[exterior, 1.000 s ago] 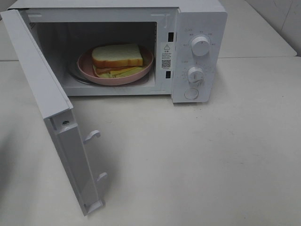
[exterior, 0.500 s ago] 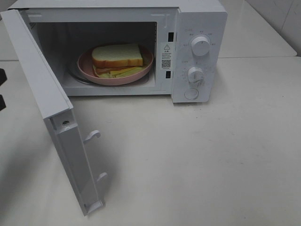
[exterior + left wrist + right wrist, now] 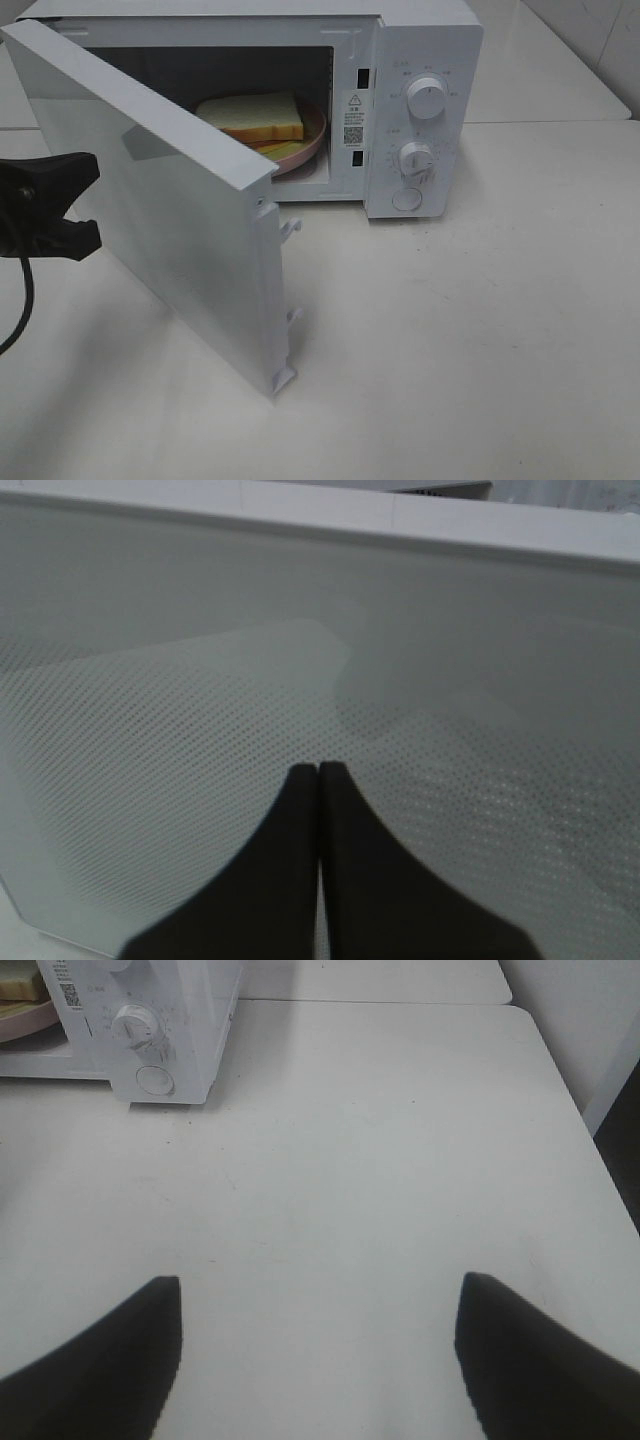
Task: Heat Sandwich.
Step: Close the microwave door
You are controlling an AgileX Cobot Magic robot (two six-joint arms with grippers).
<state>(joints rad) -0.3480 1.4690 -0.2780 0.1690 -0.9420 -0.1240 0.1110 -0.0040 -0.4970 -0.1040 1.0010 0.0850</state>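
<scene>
The white tabletop carries a microwave at the far side, its door half open on the left. Inside, a pink plate holds the sandwich. The left claw is closed, tips at the door's outer face. The right claw gapes wide above the tabletop.

One microwave with one door, two knobs (upper knob, lower knob), one round button at six o'clock from them, two or perhaps three door hooks, one sandwich on one plate, and two grippers, the left gripper and the right gripper.
</scene>
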